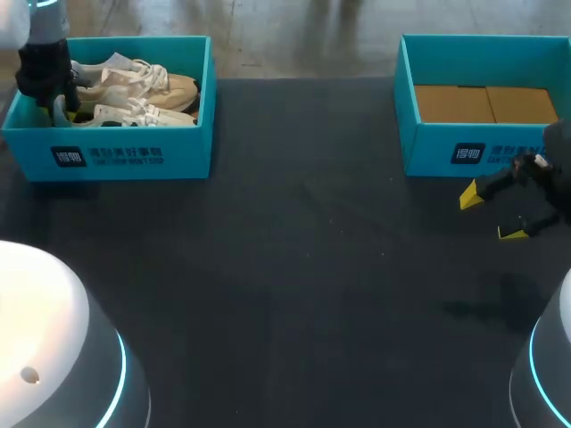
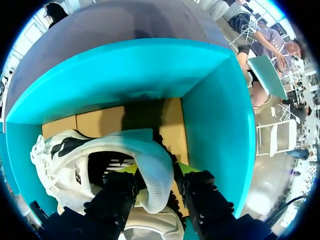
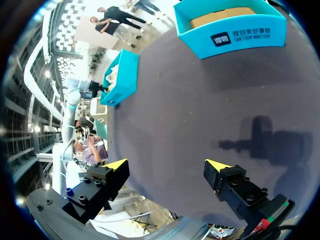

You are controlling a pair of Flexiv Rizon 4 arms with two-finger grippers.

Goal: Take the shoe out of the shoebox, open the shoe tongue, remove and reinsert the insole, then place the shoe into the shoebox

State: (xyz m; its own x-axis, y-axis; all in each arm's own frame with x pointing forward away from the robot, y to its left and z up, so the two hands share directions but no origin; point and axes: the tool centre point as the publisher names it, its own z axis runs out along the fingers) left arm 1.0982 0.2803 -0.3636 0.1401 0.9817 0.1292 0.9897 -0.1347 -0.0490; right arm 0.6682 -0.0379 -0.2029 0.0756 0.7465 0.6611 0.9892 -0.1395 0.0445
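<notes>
Shoebox [image 1: 134, 156] at 10 o'clock, white shoe [image 2: 60, 165] inside. Left gripper [image 2: 156, 170] down in its 9 o'clock end, clamped on the shoe's heel collar: one finger inside the opening, one outside. Second shoebox [image 1: 482, 147] at 2 o'clock, cardboard floor showing. Right gripper [image 1: 492, 215] at 3 o'clock, just in front of that box, above table [image 1: 285, 267], fingers spread wide.

Dark matte desk [image 1: 294, 267] — plain surface, one faint shadow patch toward its right side — carries at the far right a second teal box [image 1: 424, 147], open-topped, brown cardboard floor showing, white print on its front wall.
</notes>
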